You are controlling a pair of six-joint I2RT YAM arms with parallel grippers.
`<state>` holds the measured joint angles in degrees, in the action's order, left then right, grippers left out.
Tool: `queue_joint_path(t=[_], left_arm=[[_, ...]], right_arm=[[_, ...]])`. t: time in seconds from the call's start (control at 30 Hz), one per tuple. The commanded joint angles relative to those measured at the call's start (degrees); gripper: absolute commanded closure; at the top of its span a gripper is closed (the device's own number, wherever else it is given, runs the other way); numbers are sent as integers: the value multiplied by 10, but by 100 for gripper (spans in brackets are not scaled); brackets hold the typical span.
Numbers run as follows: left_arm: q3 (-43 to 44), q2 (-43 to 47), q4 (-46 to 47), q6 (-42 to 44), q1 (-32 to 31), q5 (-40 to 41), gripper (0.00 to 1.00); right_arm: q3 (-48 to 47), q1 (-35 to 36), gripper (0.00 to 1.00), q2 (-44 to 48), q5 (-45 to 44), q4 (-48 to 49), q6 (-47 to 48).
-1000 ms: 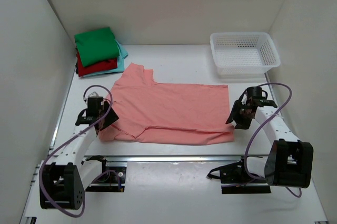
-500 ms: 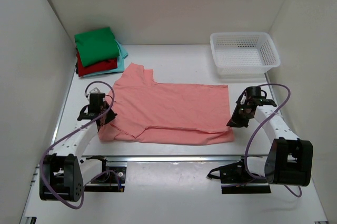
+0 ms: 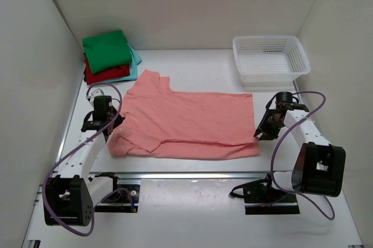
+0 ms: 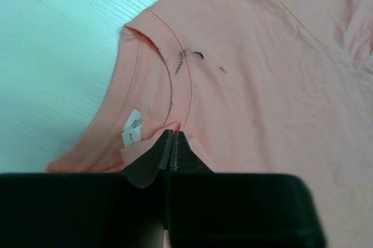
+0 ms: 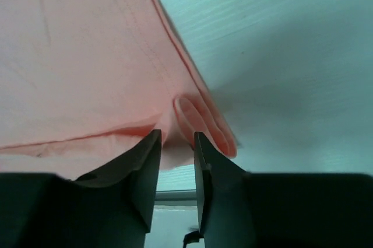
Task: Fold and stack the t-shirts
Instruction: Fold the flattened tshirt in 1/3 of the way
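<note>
A salmon-pink t-shirt point(image 3: 186, 122) lies flat in the middle of the table, neck to the left. My left gripper point(image 3: 115, 121) is at its left edge, shut above the collar point(image 4: 173, 132) near the white label point(image 4: 133, 124). At the shirt's lower right corner my right gripper point(image 3: 260, 133) holds its jaws slightly apart. A rolled fold of the hem point(image 5: 201, 121) sits at its fingertips point(image 5: 176, 134). Folded green point(image 3: 106, 51), red point(image 3: 108, 74) and light teal point(image 3: 135, 55) t-shirts are stacked at the back left.
A white mesh basket point(image 3: 265, 38) stands at the back right. White walls enclose the table on three sides. A metal rail point(image 3: 186, 174) runs along the near edge in front of the arm bases.
The left gripper rose, moved toward the back and shut above the shirt. The right gripper shifted slightly toward the shirt's corner; its jaws closed, then parted a little.
</note>
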<state>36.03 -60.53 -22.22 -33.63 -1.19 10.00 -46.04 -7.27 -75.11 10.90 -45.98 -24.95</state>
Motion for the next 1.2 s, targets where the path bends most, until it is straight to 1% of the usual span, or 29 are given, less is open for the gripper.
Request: queue_joint_path(t=[0.0,0.03,0.07,0.13,0.17,0.33,0.4,0.5,0.57,0.63,0.67,0.7,0.73,0.77,0.8,0.87,1.07,1.1,1.17], left_arm=[[-11,6,11,11,-1,-11,85],[-12,5,17,15,-4,-21,71],[-14,3,24,18,-3,-25,66],[-28,1,31,26,-14,-32,53],[-35,0,35,27,-16,-40,50],[-65,-7,46,11,-18,-51,49],[-70,-13,47,10,-21,-46,46],[-79,-27,61,11,-23,-44,38],[-77,-39,73,8,-24,-45,35],[-76,-53,84,8,-32,-53,41],[-72,-58,85,4,-35,-58,49],[-70,-63,86,1,-36,-55,62],[-70,-67,88,-1,-36,-61,68],[-69,-69,84,0,-37,-60,83],[-66,-68,88,-2,-35,-62,100],[-64,-64,75,-1,-32,-54,100],[-5,-34,23,6,-27,-25,100],[-1,-25,21,3,-24,-27,100],[13,-19,11,3,-19,-27,100]], right_arm=[[-34,-6,70,5,-33,-12,-5],[-35,-12,66,12,-29,-9,-2],[-33,-15,65,13,-26,-13,1],[-29,-18,64,24,-23,-13,5],[-27,-15,65,26,-21,-17,6],[-14,-15,65,32,-15,-19,9],[-9,-14,65,32,-5,-16,10],[-9,-6,63,33,4,-6,7],[-8,-5,62,30,6,-8,7],[-5,2,62,25,4,-5,11],[-5,8,62,24,1,-5,12],[-5,14,62,22,-6,-7,10],[-2,16,60,21,-7,-8,14],[2,16,61,18,-11,-10,13],[3,16,60,20,-10,-10,17],[11,7,60,21,-6,-12,21],[28,2,62,22,-1,-3,26],[31,2,66,25,8,1,23],[32,-4,82,22,16,11,24]])
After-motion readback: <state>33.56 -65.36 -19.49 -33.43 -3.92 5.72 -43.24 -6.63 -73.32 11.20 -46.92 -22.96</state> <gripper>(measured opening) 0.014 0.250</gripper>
